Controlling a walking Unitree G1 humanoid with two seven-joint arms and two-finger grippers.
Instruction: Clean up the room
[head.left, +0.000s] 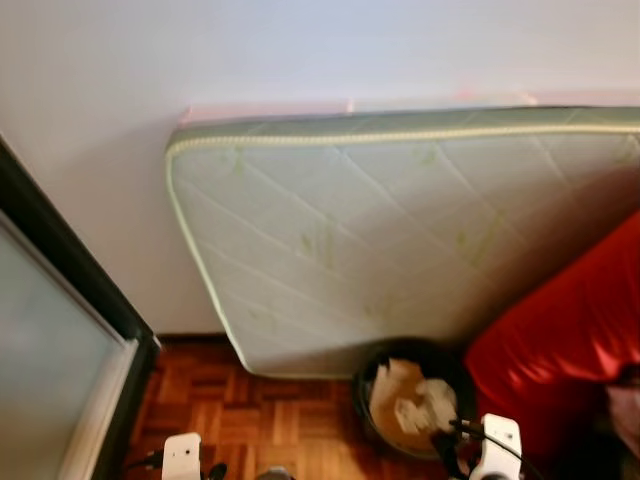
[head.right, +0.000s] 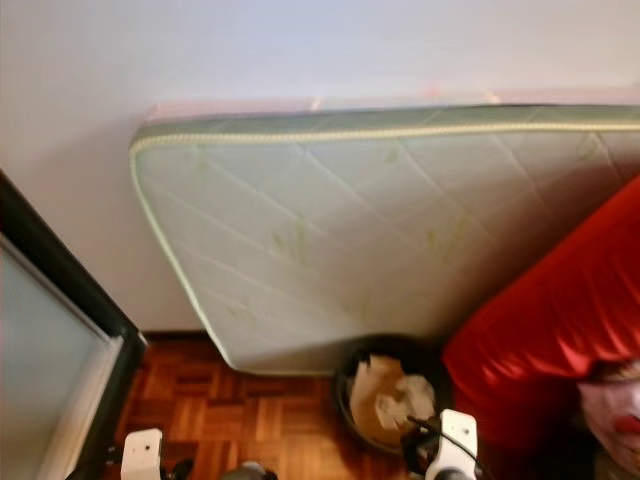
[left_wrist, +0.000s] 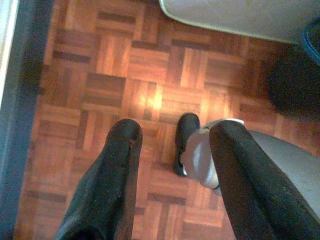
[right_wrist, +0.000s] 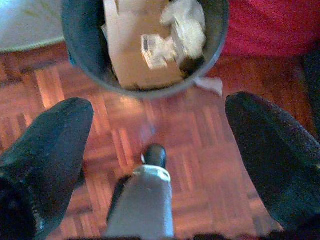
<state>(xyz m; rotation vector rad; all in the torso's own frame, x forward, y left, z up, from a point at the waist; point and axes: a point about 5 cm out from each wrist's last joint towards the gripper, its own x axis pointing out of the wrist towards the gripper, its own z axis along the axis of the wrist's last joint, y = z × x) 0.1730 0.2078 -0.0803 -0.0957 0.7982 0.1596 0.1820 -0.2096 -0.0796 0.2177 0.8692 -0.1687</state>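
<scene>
With jaws spread, right gripper (right_wrist: 157, 145) hangs over bin (right_wrist: 80, 55).

You see a dark round bin (head.left: 372, 395) upright on the parquet floor (head.left: 260, 415), holding cardboard (right_wrist: 135, 45) and crumpled paper (right_wrist: 186, 27).

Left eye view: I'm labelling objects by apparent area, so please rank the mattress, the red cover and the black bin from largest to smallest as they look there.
1. Mattress, leaning on the wall, by far the largest.
2. Red cover, cut off by the frame edge.
3. Black bin, holding cardboard and paper, the smallest.
</scene>
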